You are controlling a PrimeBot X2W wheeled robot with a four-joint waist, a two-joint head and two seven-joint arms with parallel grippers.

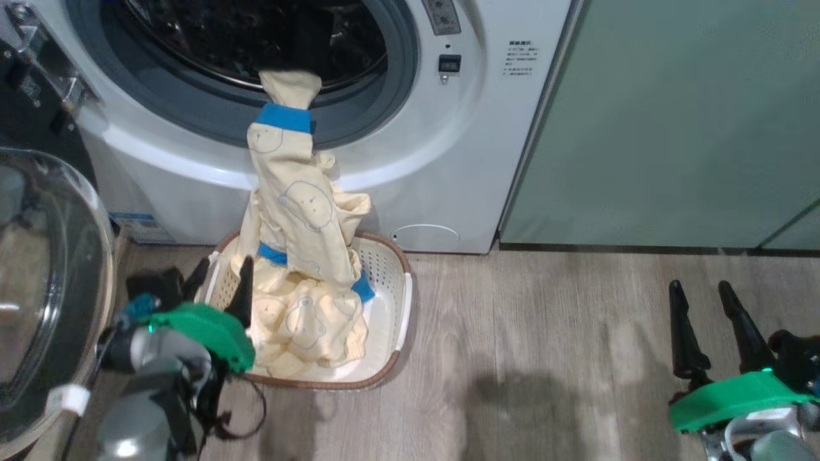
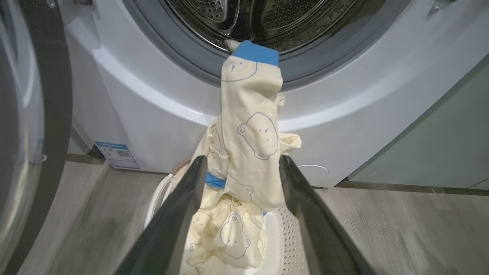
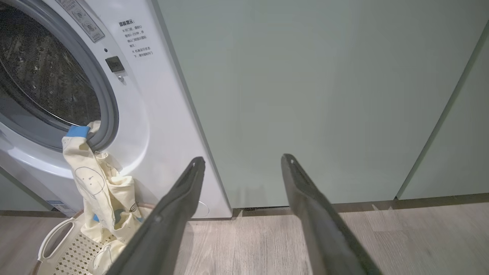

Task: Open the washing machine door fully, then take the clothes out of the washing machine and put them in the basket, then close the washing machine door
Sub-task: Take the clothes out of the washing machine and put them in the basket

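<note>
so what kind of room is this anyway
Probably a home laundry or utility corner: a white front-loading washing machine stands on a wood-look floor beside pale green cabinets, and a perforated basket sits in front of it with clothes draped into it.

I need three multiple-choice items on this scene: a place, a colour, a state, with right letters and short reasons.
1. Where does the basket stand? A. On the floor before the washing machine. B. On top of it. C. On a shelf.
2. What colour are the bands on the clothes? A. Red. B. Green. C. Blue.
3. How is the washing machine door? A. Shut. B. Open. C. Taken off.
1 A: it sits on the floor below the drum mouth. 2 C: blue bands cross the cream cloth. 3 B: it is swung aside, the drum mouth uncovered.
</note>
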